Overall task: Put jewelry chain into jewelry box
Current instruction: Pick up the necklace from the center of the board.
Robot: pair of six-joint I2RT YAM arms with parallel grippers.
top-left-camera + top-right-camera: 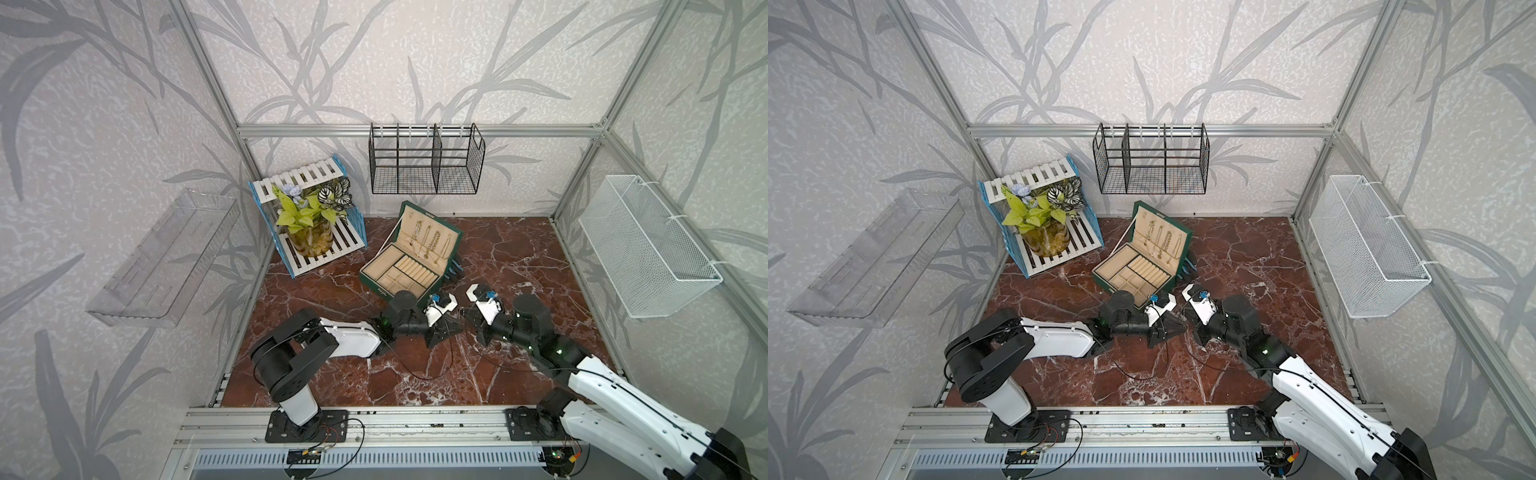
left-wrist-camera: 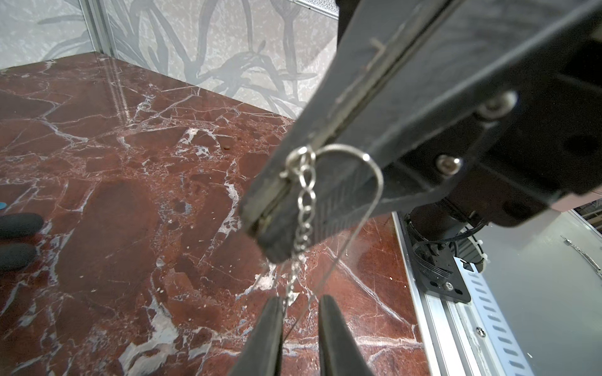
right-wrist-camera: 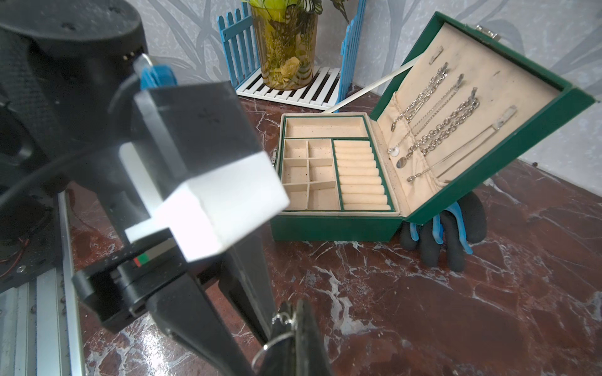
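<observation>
The chain (image 2: 304, 208) is clamped at one end in the right gripper (image 2: 277, 228), above the table (image 2: 114, 195). It hangs between the slightly parted fingers (image 2: 267, 338) of the left gripper (image 2: 298, 325). The box (image 1: 411, 253) stands open just beyond both grippers.

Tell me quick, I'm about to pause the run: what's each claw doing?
Left claw: slightly open, the jewelry chain hanging between its tips.
Right claw: shut on the jewelry chain.

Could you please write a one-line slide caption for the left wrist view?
Right gripper pinches a silver chain above the red marble table.
</observation>
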